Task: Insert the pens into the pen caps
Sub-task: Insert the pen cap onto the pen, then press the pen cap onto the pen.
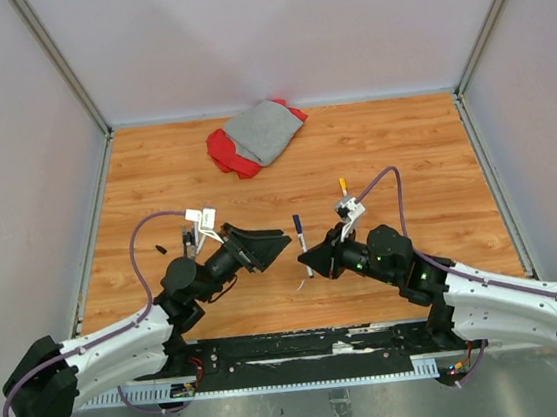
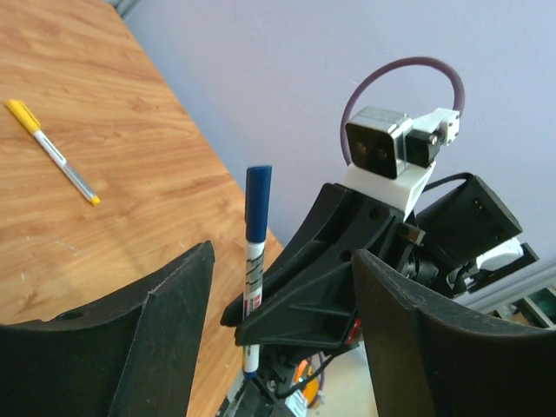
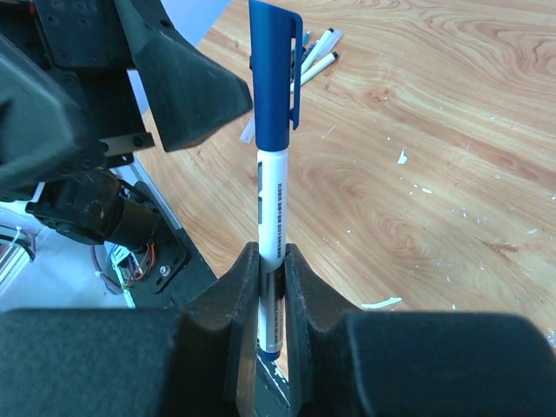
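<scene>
A white pen (image 3: pixel 271 200) with a blue cap (image 3: pixel 276 69) on its top stands upright in my right gripper (image 3: pixel 273 261), which is shut on its barrel. The same pen (image 1: pixel 302 244) shows in the top view between the two grippers. My left gripper (image 2: pixel 280 269) is open, its jaws standing wide apart just short of the capped pen (image 2: pixel 254 261) without touching it. A pen with yellow ends (image 2: pixel 52 152) lies flat on the table, also seen as the yellow pen (image 1: pixel 344 187) behind the right arm. More pens (image 3: pixel 317 48) lie together further off.
A red and grey cloth (image 1: pixel 255 136) is bunched at the back of the wooden table (image 1: pixel 402 144). A small dark cap (image 1: pixel 160 248) lies by the left arm's cable. White scraps (image 3: pixel 401 158) dot the wood. Walls enclose three sides.
</scene>
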